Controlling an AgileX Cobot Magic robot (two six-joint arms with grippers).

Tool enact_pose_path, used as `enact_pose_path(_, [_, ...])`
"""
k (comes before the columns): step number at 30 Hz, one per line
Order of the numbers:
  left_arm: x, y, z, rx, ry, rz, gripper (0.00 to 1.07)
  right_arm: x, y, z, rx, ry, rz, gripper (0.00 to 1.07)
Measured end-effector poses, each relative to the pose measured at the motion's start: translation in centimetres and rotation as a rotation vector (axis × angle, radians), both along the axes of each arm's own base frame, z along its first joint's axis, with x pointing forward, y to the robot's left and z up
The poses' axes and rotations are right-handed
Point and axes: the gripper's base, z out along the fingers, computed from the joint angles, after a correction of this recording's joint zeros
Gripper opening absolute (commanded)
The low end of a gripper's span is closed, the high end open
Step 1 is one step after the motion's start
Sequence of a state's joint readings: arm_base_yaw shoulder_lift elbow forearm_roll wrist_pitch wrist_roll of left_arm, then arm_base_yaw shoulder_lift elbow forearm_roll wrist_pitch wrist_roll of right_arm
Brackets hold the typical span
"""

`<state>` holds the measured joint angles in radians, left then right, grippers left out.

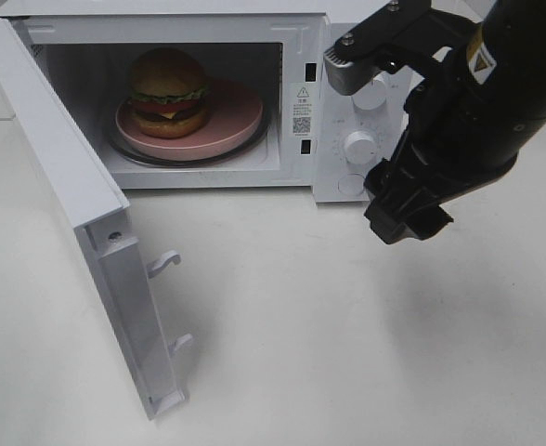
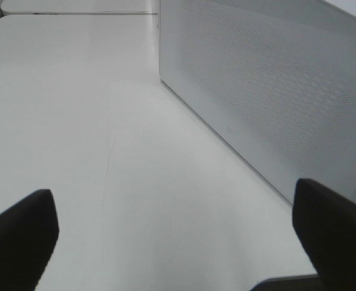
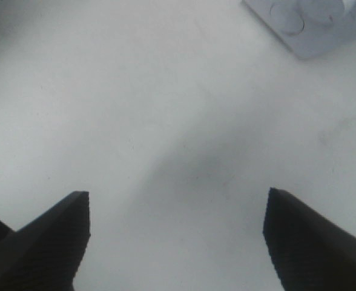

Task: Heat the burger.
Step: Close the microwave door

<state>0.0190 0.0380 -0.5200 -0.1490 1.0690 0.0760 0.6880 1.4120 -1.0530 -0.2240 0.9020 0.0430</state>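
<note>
The burger point(image 1: 168, 91), with a tan bun, lettuce and dark patty, sits on a pink plate point(image 1: 236, 121) inside the white microwave point(image 1: 347, 177), whose door point(image 1: 78, 214) is swung wide to the left. My right gripper point(image 1: 408, 223) hovers above the table in front of the microwave's control panel, pointing down. Its jaws stand open with only bare tabletop between the fingertips point(image 3: 51, 236). My left gripper point(image 2: 178, 242) is open too, high over the table beside a perforated white microwave wall point(image 2: 263, 91). It does not show in the high view.
Two round knobs point(image 1: 359, 146) sit on the microwave's panel, right beside my right arm. The door's latch hooks point(image 1: 164, 263) stick out toward the table's middle. White tabletop point(image 1: 329, 334) stretches in front of the microwave.
</note>
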Motion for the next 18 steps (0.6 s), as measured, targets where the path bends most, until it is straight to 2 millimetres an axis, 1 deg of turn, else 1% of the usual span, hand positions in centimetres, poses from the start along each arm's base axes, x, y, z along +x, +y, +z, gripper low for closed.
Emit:
enact_pose_path(6, [0.0, 0.0, 0.0, 0.0, 0.0, 0.0, 0.98, -0.8, -0.7, 0.4, -0.023, 0.043, -0.058, 0.76])
enact_pose_path(7, [0.0, 0.0, 0.0, 0.0, 0.0, 0.0, 0.98, -1.2, -1.1, 0.9, -0.026, 0.048, -0.07, 0.76])
enact_pose_path(9, [0.0, 0.0, 0.0, 0.0, 0.0, 0.0, 0.98, -1.3, -1.2, 1.1, -0.024, 0.046, -0.072, 0.76])
enact_pose_path(11, [0.0, 0.0, 0.0, 0.0, 0.0, 0.0, 0.98, -2.3, -2.0, 1.6, -0.009, 0.033, -0.087, 0.76])
enact_pose_path(13, [0.0, 0.0, 0.0, 0.0, 0.0, 0.0, 0.98, -2.6, -2.3, 1.6, -0.01, 0.036, -0.092, 0.76])
enact_pose_path(14, [0.0, 0.0, 0.0, 0.0, 0.0, 0.0, 0.98, -3.4, -2.9, 1.5, -0.009, 0.037, -0.099, 0.76])
enact_pose_path(15, [0.0, 0.0, 0.0, 0.0, 0.0, 0.0, 0.98, -3.4, -2.9, 1.5, -0.009, 0.037, -0.099, 0.76])
enact_pose_path(16, [0.0, 0.0, 0.0, 0.0, 0.0, 0.0, 0.98, -3.8, -3.2, 1.5, -0.007, 0.036, -0.1, 0.76])
enact_pose_path(17, [0.0, 0.0, 0.0, 0.0, 0.0, 0.0, 0.98, -4.6, -3.9, 1.3, -0.004, 0.033, -0.101, 0.76])
enact_pose_path(18, [0.0, 0.0, 0.0, 0.0, 0.0, 0.0, 0.98, -4.6, -3.9, 1.3, -0.004, 0.033, -0.101, 0.76])
